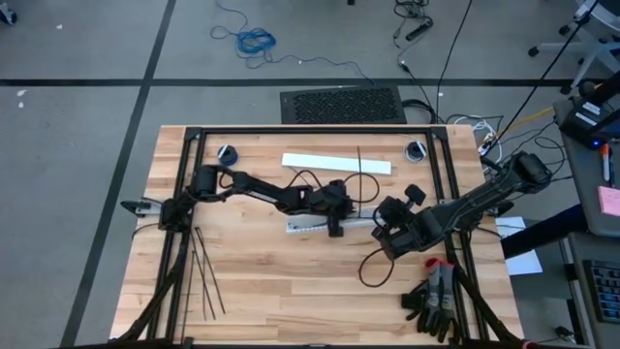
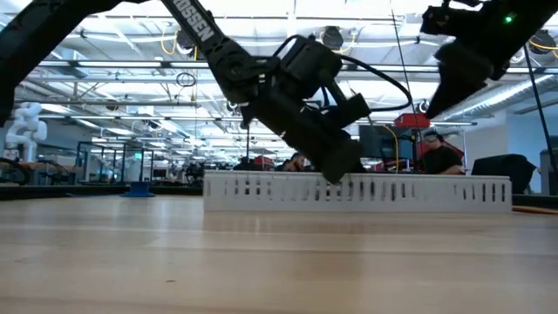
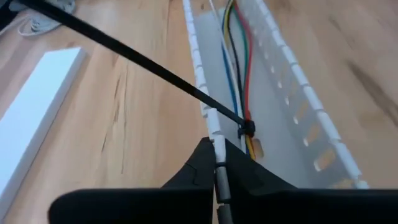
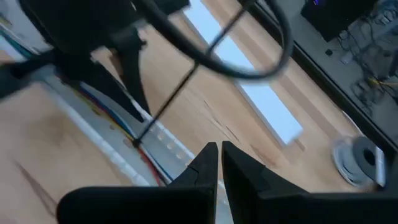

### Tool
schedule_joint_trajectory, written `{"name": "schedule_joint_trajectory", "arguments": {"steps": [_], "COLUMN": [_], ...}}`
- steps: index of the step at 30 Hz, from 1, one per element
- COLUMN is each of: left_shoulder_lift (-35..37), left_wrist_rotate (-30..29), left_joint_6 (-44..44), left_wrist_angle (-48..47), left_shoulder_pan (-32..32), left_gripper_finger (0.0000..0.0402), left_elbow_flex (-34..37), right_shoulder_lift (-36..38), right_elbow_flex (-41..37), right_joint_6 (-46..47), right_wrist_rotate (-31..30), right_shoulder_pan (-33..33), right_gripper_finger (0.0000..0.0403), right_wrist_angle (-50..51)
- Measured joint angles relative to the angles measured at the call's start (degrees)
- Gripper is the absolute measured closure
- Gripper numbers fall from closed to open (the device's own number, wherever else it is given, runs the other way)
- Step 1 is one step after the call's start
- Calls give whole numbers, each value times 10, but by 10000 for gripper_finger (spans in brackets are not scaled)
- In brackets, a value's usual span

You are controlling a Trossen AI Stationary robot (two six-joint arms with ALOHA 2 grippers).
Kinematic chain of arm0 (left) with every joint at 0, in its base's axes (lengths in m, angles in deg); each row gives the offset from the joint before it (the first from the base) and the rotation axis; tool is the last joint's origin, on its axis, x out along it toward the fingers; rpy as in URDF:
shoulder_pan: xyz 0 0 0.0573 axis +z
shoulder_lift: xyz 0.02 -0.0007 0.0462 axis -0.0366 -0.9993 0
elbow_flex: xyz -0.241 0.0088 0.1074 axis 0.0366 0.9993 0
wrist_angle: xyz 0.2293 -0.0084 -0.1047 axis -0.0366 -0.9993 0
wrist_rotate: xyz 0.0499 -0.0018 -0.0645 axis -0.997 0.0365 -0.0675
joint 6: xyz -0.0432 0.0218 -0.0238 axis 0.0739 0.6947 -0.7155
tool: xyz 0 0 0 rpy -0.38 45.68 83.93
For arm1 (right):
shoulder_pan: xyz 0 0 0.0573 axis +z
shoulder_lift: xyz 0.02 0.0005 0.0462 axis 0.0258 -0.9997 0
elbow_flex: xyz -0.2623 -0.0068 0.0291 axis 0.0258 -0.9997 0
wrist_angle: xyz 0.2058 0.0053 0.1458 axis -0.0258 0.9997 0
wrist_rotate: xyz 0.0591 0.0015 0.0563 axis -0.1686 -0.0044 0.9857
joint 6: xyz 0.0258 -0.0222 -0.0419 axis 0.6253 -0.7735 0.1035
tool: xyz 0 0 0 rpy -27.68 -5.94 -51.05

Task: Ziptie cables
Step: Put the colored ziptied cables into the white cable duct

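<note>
The cables (image 3: 239, 68), thin yellow, green, red and blue wires, lie along the inside of a white slotted duct (image 3: 280, 93) at the table's middle (image 1: 312, 226). A black ziptie (image 3: 143, 62) is looped round them, its head (image 3: 247, 129) on the bundle and its long tail sticking up and away (image 1: 359, 170). My left gripper (image 3: 217, 149) is shut at the duct's side wall, just short of that loop. My right gripper (image 4: 219, 152) hangs shut above the table near the duct's right end (image 1: 386, 237), with nothing in it. My left gripper has the top edge of the duct's side wall (image 3: 214, 134) between its shut fingertips, close beside the ziptie's head. It comes slanting down from the table's left, with the fingers along the wall. The duct rests flat on the table.
Several spare zipties (image 1: 203, 271) lie near the table's front left. A flat white strip (image 1: 336, 163) lies beyond the duct, toward the far edge. Black gloves (image 1: 436, 296) sit at the front right corner. A black frame rail (image 1: 310, 132) runs along the far edge.
</note>
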Motion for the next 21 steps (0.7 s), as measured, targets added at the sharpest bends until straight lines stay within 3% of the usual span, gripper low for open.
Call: {"name": "schedule_joint_trajectory", "arguments": {"steps": [6, 11, 21], "left_shoulder_lift": [26, 26, 20], "left_wrist_rotate": [-4, -8, -41], "left_joint_6": [66, 108, 140], "left_wrist_angle": [-111, -143, -123], "left_shoulder_pan": [-14, -27, -42], "left_gripper_finger": [396, 397, 398], "left_elbow_flex": [1, 2, 26], "right_shoulder_lift": [-12, -46, -98], "right_elbow_flex": [0, 0, 0], "right_joint_6": [-125, -196, -295], "right_wrist_rotate": [-5, 2, 129], "right_shoulder_pan": [-10, -33, -99], "right_gripper_finger": [388, 401, 403], "right_wrist_angle": [-133, -208, -344]}}
